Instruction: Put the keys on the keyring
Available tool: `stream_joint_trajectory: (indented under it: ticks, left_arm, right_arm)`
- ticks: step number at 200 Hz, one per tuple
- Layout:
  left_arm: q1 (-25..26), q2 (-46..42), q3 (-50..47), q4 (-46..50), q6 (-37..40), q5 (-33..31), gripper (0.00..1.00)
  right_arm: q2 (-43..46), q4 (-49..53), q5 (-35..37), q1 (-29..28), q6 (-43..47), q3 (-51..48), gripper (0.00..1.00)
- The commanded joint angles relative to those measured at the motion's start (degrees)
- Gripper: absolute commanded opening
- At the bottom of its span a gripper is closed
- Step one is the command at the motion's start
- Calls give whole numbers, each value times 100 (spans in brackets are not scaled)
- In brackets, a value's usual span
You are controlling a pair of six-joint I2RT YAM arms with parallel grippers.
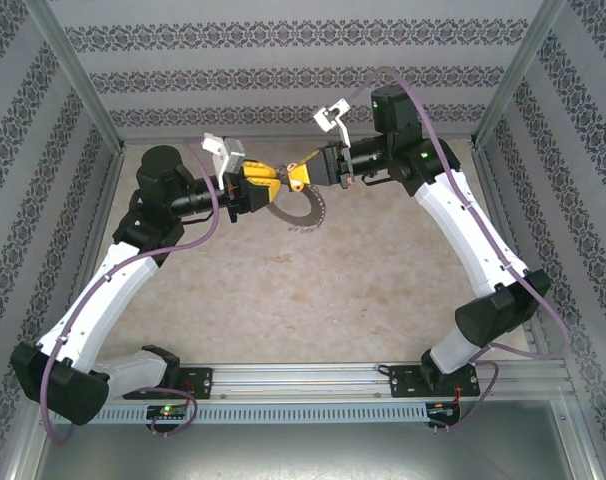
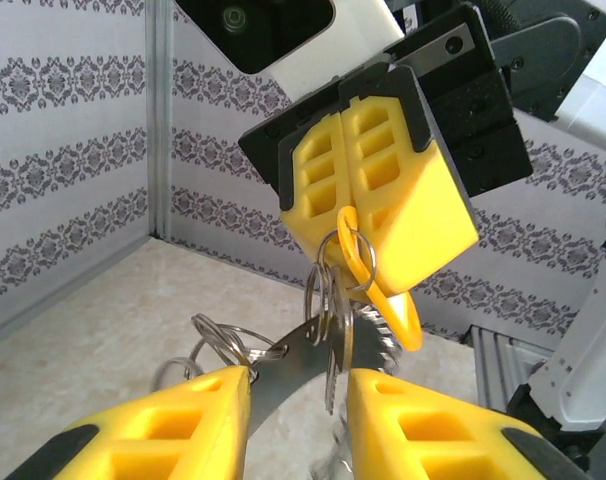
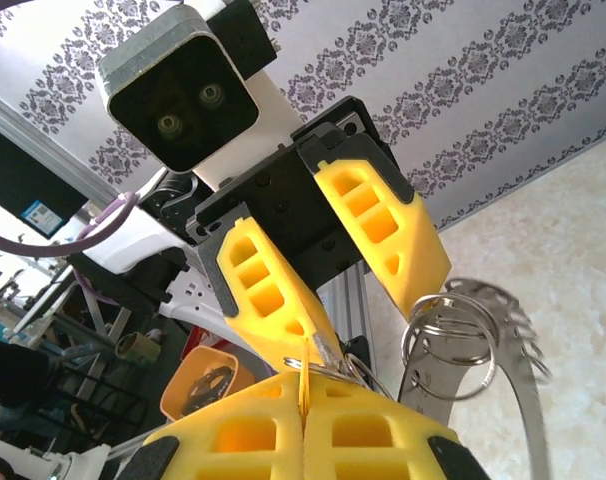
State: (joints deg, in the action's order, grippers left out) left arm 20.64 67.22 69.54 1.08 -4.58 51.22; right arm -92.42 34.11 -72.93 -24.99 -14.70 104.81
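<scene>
Mid-task, threading step, all held in the air at upper centre of the top view. Right gripper [image 2: 341,205] clamped together on the key [image 2: 398,320]; the orange head sticks out below its tips at centre of the left wrist view. Keyring [image 1: 308,212] hangs just under both grippers, jagged rim down. Left gripper [image 2: 298,390] at bottom of frame, fingers apart with the ring's grey band between them; can't tell if it's actually pinched. Small rings [image 2: 223,345] dangle beside the band, and some loop around the key head. Key looks at least partly on. Left to do: confirm it's seated, then release.
</scene>
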Motion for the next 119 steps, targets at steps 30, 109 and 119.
stream_joint_trajectory:
  ticks: [30, 109, 119]
  left_arm:
    - [142, 69, 320, 358, 642, -292, 26]
    - [222, 187, 578, 388, 796, -190, 24]
    - [252, 198, 617, 391, 831, -225, 24]
  right_arm:
    - [-145, -45, -205, -60, -59, 327, 0]
    - [-218, -49, -194, -54, -95, 362, 0]
    - [-224, -49, -196, -59, -108, 360, 0]
